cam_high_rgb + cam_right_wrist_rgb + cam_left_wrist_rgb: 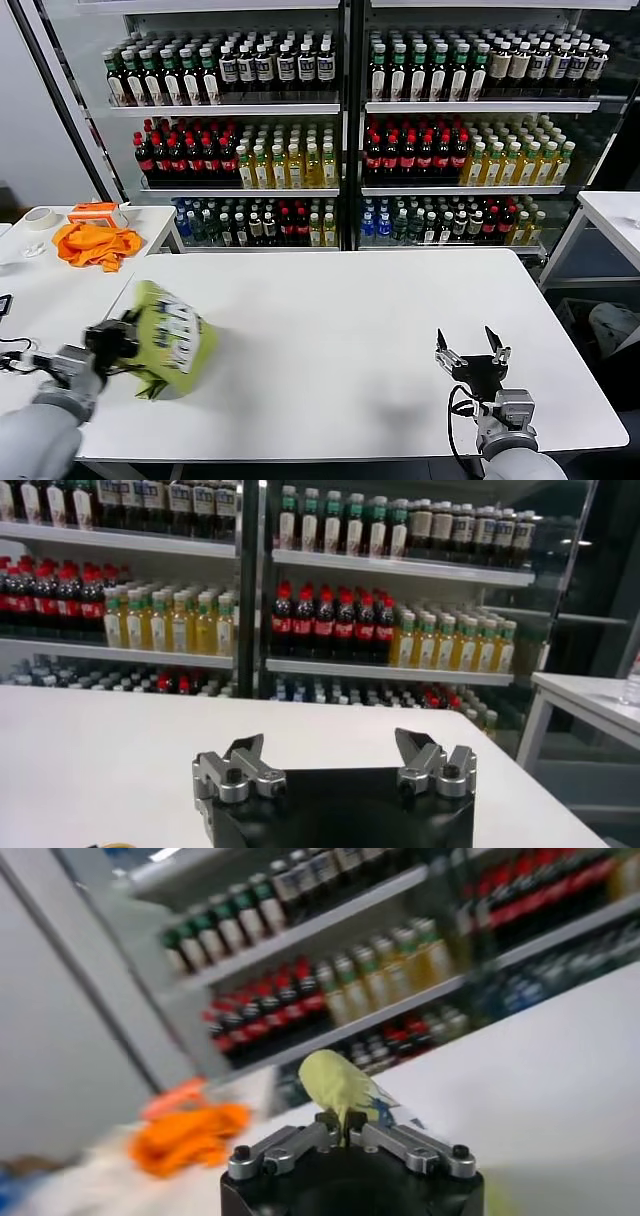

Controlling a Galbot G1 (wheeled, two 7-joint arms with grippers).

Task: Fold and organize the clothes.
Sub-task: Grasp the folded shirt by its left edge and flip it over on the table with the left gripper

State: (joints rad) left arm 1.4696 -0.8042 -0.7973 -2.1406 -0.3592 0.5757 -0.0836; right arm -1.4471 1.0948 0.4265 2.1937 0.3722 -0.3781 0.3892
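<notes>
The left gripper (128, 338) is closed on a bunched yellow-green T-shirt (172, 338) and holds it just over the left part of the white table (380, 330). The cloth hangs as a crumpled bundle, and its white printed graphic faces outward. The right gripper (472, 352) stands wide and empty above the table's right front part. An orange cloth (95, 243) lies on a side table (150, 222), well apart.
</notes>
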